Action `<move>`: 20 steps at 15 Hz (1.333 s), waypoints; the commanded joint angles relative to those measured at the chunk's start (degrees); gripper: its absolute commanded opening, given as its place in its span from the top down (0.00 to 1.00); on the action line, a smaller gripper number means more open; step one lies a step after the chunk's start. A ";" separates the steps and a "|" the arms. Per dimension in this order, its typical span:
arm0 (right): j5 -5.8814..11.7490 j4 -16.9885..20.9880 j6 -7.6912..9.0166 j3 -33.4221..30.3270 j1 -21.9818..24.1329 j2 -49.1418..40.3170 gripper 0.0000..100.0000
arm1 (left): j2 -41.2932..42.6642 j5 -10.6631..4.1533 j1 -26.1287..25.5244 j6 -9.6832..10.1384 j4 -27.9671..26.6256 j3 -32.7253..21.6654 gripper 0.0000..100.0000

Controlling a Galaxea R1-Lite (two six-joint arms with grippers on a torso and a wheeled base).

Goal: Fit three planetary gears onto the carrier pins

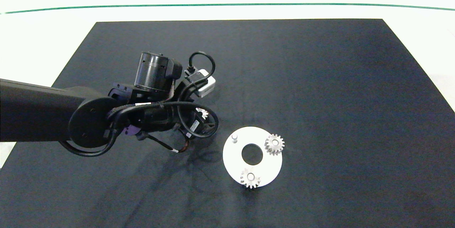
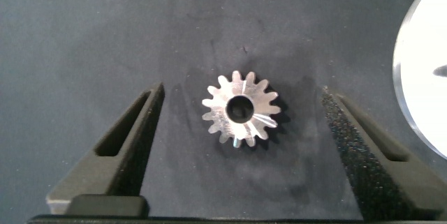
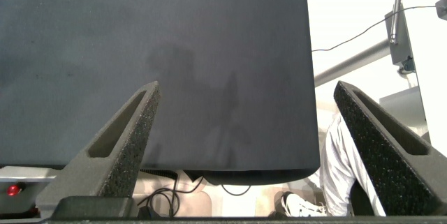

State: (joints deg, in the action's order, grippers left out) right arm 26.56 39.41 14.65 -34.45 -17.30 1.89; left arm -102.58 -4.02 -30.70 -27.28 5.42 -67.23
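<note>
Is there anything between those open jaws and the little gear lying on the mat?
Nothing visible. The left gripper hangs open over the loose gear, dark mat bare on both sides. The empty pin on the white disc looks unobstructed too.

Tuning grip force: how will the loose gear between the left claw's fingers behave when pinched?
The loose gear looks like solid metal, so probably rigid and heavy for its size. Lying flat on the dark mat, it shouldn't roll. Its pointed teeth may twist it between the open left claw pads.

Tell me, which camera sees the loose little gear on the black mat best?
The left wrist view. The loose gear lies flat in plain sight, all its teeth showing, between the open fingers of the left gripper, untouched. The head view shows only a sliver of it behind the arm's cables. The right wrist view does not show it.
</note>
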 commanded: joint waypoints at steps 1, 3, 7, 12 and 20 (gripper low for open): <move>0.16 0.23 0.11 0.00 -0.02 -0.04 0.00 | -0.07 0.07 0.29 -0.14 0.02 0.43 0.18; 0.16 0.23 0.11 0.00 -0.02 -0.04 0.00 | -0.07 0.16 0.29 -0.14 0.02 0.52 0.21; 0.16 0.23 0.11 0.00 -0.02 -0.04 0.00 | -0.25 0.07 0.11 -0.14 0.20 0.61 0.30; 0.16 0.23 0.11 0.00 -0.02 -0.04 0.00 | -0.86 0.24 0.81 -0.23 0.90 1.40 0.39; 0.16 0.23 0.11 0.00 -0.02 -0.04 0.00 | -0.86 1.39 1.25 -0.14 0.90 1.31 0.56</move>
State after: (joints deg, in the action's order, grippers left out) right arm 26.59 39.41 14.67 -34.47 -17.30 1.87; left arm -103.45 -2.61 -29.44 -27.28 6.28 -65.93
